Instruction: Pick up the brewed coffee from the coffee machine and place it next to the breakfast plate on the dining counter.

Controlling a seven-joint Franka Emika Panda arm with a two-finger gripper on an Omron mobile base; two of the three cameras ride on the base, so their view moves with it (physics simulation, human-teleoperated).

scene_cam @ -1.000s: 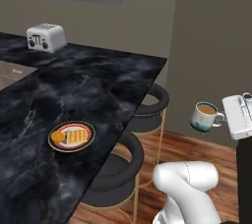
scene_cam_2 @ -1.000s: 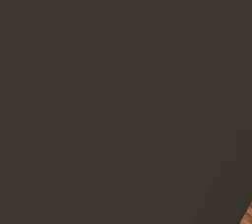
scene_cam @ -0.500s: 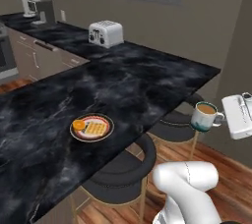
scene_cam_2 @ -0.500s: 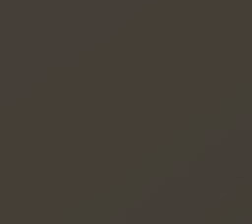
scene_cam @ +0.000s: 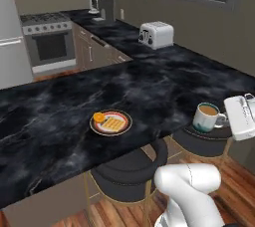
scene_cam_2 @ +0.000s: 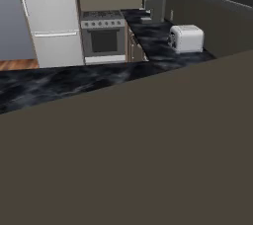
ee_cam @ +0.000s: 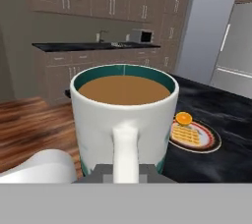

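The brewed coffee [scene_cam: 208, 116] is a white mug with a teal base band, held in the air by its handle. My gripper [scene_cam: 226, 120] is shut on that handle, at the dining counter's [scene_cam: 60, 106] near right edge, above a stool. In the hand view the mug [ee_cam: 124, 115] looms close, handle [ee_cam: 125, 149] toward me, with light brown coffee inside. The breakfast plate [scene_cam: 110, 122], with waffle and orange slice, lies on the black marble to the mug's left, clearly apart from it; it is also in the hand view [ee_cam: 194, 136]. The coffee machine [scene_cam: 102, 7] stands far back on the rear counter [scene_cam_2: 155, 7].
A silver toaster [scene_cam: 156, 34] sits on the back counter. A stove [scene_cam: 47, 44] and a fridge [scene_cam_2: 49, 17] stand at the far left. Two black stools [scene_cam: 129, 171] [scene_cam: 206, 139] are tucked under the counter's near edge. A plain brown surface [scene_cam_2: 148, 160] blocks the lower right base view.
The base has driven and turned, so the whole scene has shifted: the counter and plate now sit further right and the kitchen has come into sight. The mug stays held in the gripper.
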